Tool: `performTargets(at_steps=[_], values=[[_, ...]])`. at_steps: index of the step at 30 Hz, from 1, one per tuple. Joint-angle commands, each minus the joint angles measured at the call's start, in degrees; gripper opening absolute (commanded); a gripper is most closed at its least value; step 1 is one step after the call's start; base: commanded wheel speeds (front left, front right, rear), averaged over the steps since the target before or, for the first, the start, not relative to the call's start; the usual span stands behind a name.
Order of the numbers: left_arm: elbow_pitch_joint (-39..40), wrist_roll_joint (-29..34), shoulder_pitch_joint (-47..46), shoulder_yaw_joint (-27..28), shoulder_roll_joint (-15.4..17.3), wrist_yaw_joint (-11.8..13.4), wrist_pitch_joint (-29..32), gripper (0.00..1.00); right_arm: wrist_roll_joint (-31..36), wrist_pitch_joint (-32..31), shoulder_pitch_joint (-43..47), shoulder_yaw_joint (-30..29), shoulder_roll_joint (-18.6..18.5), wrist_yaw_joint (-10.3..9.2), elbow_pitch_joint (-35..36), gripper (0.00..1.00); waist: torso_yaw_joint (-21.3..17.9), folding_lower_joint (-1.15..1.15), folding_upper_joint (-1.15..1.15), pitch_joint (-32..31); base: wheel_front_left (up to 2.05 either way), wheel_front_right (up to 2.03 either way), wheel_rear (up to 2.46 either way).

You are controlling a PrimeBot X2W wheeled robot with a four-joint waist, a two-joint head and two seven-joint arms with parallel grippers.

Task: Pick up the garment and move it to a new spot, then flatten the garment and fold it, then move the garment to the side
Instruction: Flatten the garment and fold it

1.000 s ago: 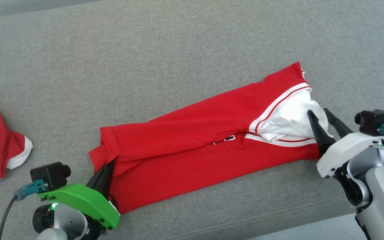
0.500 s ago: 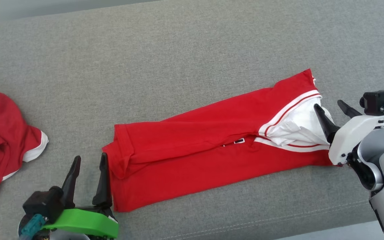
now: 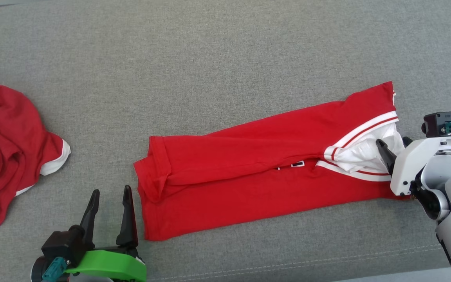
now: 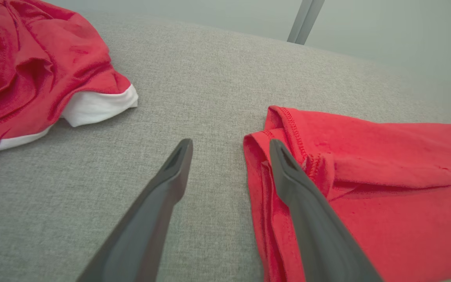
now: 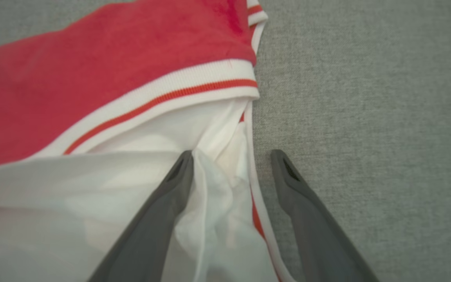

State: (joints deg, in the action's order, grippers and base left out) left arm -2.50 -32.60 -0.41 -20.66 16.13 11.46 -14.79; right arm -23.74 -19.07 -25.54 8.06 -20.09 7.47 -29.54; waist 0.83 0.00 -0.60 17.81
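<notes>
- Red knit garment w/ white striped trim [image 3: 249, 172] lies mid grey fabric-covered surface [image 3: 210, 47], folded lengthwise into a long slanted band.
- L claw [image 3: 111, 190]: spread, empty, just beside band's left hem.
- R claw [image 3: 392, 141]: spread, pinching nothing; one finger over the white trim at right end, other over bare fabric.
- Step, prob.: folding; lengthwise fold laid, cross fold not yet done.
- Next likely needs: grip one end's corners, carry over to the other end; bunched left hem may slip.
- Crumpled red-and-white cloth [image 3: 6, 137] sits well apart, far left.

On the cushion [image 3: 210, 58], a folded shirt [image 3: 249, 176] lengthwise from centre to right, a crumpled garment [image 3: 10, 145] well apart at far left, left tool [image 3: 111, 190] just beside the shirt's left end, right tool [image 3: 392, 141] at its right end.
</notes>
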Motion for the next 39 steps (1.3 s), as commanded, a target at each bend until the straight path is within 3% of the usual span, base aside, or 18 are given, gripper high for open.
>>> performTargets(at_steps=[1,2,8,12,18,22,28,34,39], values=[[-0.4,0.7,-0.6,0.4,-0.6,-0.6,-0.4,1.0,-1.8,-1.6,0.7,1.3,0.5,0.03,-2.2,0.12,0.1,0.0,0.6,0.0,0.0,0.0,0.0],[-0.7,0.9,-0.6,0.7,-0.9,-1.0,-0.5,1.0,-3.6,-2.2,0.5,1.7,0.5,0.03,-2.8,0.0,0.1,0.0,0.6,-0.1,0.0,0.0,0.0],[-2.2,3.9,0.6,2.7,-2.5,-2.5,-0.4,1.0,-8.9,-0.2,0.1,1.0,-3.2,-0.11,-4.8,0.0,-0.1,0.0,0.6,-1.2,0.0,0.0,0.0],[-3.9,6.2,1.7,4.7,-4.2,-4.7,-0.4,1.0,-10.5,1.9,-0.6,-2.8,-6.7,-0.13,-8.0,0.0,-0.2,0.0,0.6,-2.8,0.0,0.0,0.0],[-7.0,9.1,1.6,6.9,-6.6,-9.1,-0.4,1.0,-8.9,4.5,-2.4,-12.3,-13.7,-0.03,-14.8,0.0,0.4,0.0,0.6,-5.1,0.0,0.0,0.0],[-8.6,10.5,1.8,9.1,-8.6,-11.1,-0.4,1.0,-7.0,6.1,-2.6,-14.7,-15.5,-0.01,-14.2,0.0,0.9,0.0,0.6,-7.0,0.0,0.0,0.0],[-9.9,12.0,4.0,12.0,-11.0,-13.0,-0.4,1.0,-7.7,5.1,0.6,-6.4,-12.1,-0.02,2.6,0.0,0.2,0.0,0.6,-9.2,0.0,0.0,0.0],[-10.1,13.9,3.9,13.6,-12.1,-13.9,-0.4,1.0,-7.8,0.0,5.6,4.7,-5.2,-0.01,22.1,0.0,-0.8,0.0,0.6,-8.5,0.0,0.0,0.0],[-11.3,15.1,2.2,13.7,-12.6,-14.5,-0.4,1.0,-4.1,-0.6,8.7,10.1,0.8,-0.01,26.4,0.0,-0.4,0.0,0.6,-7.1,0.0,0.0,0.0]])
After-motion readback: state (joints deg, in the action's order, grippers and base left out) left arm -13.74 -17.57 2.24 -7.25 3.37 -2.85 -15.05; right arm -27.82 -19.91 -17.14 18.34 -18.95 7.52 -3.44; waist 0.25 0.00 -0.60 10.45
